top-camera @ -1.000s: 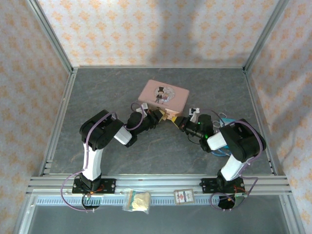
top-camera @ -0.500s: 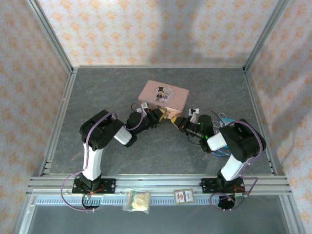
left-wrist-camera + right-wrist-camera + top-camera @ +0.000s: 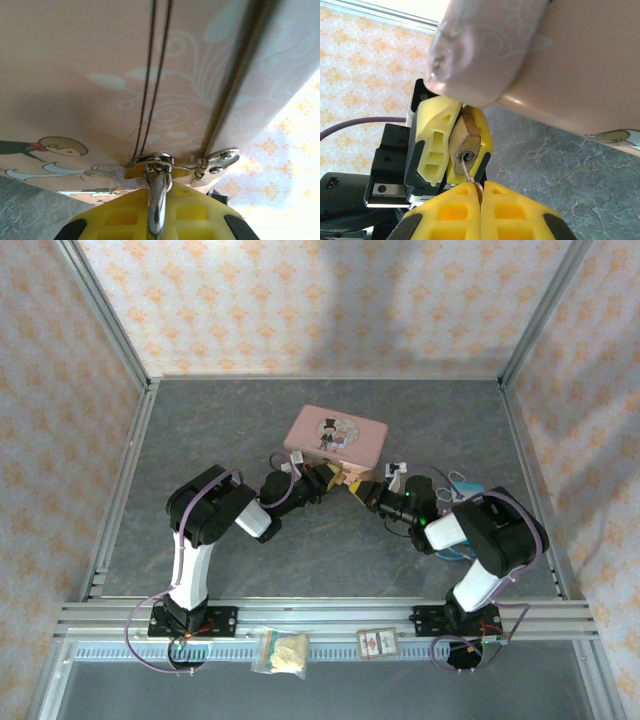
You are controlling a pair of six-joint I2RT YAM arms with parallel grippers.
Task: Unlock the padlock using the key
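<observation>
Left gripper (image 3: 325, 478) low over grey marbled table (image 3: 200, 430), reaching toward centre. Yellow moulded fingers (image 3: 432, 150), ribbed with hollow cells, squeezed onto the padlock (image 3: 465, 145) from both sides. No gap left at either flat face.

Padlock tiny, brass-gold, blocky with chamfered corners, keyhole end facing the right wrist camera. Sits mid-table between the two grippers, just under the near rounded corner of the pink tin (image 3: 335, 437). Thin, silvery, polished shackle (image 3: 156, 195) rising out from between the left pads to a small bright metal clasp (image 3: 220, 160) on the tin's edge. Looks threaded through the clasp, but too close and blurred in the left wrist view to confirm.

Tin rectangular, smooth matte pink, pale swirl print, cartoon top-hatted figure on the lid.

Key (image 3: 470, 176): thin coppery sliver, tip in the keyhole, other end nipped between the right pads. Runs straight from lock to fingers, very little blade showing.

Right gripper (image 3: 362, 490) coming in from the right, nose to nose with the left one. Same yellow celled pads (image 3: 455, 210) pressed together, seam between them barely visible, pinching only the key. Pad tips just short of the padlock's face, not touching it.
</observation>
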